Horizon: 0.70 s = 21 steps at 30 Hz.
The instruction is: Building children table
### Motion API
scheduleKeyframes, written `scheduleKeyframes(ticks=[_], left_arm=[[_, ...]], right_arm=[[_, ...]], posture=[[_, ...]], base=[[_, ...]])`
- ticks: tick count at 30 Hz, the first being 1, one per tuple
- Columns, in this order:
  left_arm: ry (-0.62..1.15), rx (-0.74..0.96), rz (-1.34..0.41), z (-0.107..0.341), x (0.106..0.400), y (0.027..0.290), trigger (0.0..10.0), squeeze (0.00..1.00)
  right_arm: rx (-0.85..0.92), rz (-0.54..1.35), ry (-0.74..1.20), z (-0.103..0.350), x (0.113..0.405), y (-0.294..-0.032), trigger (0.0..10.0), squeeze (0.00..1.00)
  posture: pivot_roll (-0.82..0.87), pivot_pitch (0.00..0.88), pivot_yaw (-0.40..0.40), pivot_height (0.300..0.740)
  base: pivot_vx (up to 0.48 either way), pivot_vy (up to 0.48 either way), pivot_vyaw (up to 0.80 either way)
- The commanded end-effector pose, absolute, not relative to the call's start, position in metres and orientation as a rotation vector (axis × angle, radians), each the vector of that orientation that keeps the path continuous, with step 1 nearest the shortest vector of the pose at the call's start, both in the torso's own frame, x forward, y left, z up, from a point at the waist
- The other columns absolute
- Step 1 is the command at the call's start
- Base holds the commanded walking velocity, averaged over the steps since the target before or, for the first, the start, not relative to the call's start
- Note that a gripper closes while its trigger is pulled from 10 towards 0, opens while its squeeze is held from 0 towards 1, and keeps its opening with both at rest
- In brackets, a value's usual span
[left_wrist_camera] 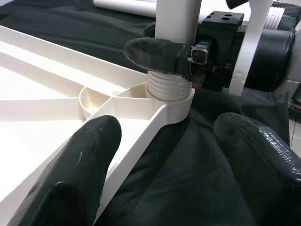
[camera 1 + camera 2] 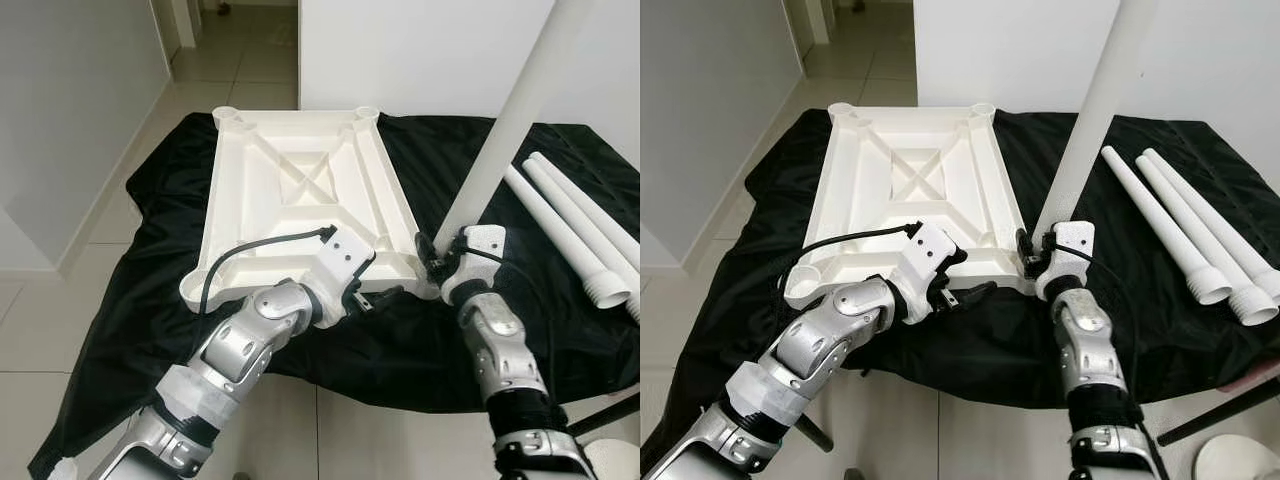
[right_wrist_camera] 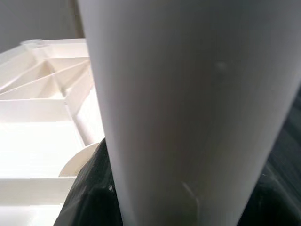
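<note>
right gripper: clamped on the table leg just above its threaded end; one finger wraps the tube right over the threads. Low grip looks chosen to keep the long tube steady.
table leg: near upright, tilted slightly, threads seated in the near-right corner socket. A few turns are exposed above the rim, so I'd judge it not fully screwed home.
left gripper: fingers spread, gripping nothing; it sits at the tabletop's near edge, beside the same corner. Probably there to brace the top against twisting.
tabletop: upside down, ribs up, so the sockets face up.
black cloth: under everything, likely scratch protection.
spare legs: three lying side by side on the cloth at the right, well apart from the tabletop.
</note>
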State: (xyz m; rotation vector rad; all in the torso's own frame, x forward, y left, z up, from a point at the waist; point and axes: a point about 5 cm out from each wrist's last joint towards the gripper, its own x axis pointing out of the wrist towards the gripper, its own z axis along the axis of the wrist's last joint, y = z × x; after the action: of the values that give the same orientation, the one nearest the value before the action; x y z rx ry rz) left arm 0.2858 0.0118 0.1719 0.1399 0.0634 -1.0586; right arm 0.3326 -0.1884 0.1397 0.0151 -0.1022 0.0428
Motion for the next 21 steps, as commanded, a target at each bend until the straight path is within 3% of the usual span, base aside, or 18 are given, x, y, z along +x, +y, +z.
scheduleKeyframes(ticks=[1, 10, 19, 20, 21], left_arm=[[0.067, 0.141, -1.149, 0.172, 0.280, 0.010, 10.0, 0.00], [0.062, 0.143, -1.149, 0.172, 0.279, 0.011, 10.0, 0.00], [0.062, 0.145, -1.143, 0.173, 0.281, 0.013, 10.0, 0.00], [0.061, 0.146, -1.143, 0.173, 0.282, 0.013, 10.0, 0.00], [0.061, 0.147, -1.143, 0.173, 0.282, 0.013, 10.0, 0.00]], right_arm=[[0.042, -0.035, -0.022, 0.123, 0.326, -0.191, 10.0, 0.00], [0.087, -0.288, -0.062, 0.130, 0.314, -0.162, 10.0, 0.00], [0.093, -0.320, -0.099, 0.138, 0.311, -0.151, 10.0, 0.00], [0.093, -0.309, -0.121, 0.140, 0.310, -0.152, 10.0, 0.11], [0.094, -0.302, -0.135, 0.142, 0.310, -0.153, 10.0, 0.11]], posture=[[-0.03, 0.017, 0.008, 0.740], [-0.03, 0.010, 0.003, 0.740], [-0.03, 0.003, 0.008, 0.740], [-0.02, 0.002, 0.008, 0.740], [-0.02, 0.001, 0.008, 0.740]], base=[[0.000, 0.000, 0.00], [0.000, 0.000, 0.00], [0.000, 0.000, 0.00], [0.000, 0.000, 0.00], [0.000, 0.000, 0.00]])
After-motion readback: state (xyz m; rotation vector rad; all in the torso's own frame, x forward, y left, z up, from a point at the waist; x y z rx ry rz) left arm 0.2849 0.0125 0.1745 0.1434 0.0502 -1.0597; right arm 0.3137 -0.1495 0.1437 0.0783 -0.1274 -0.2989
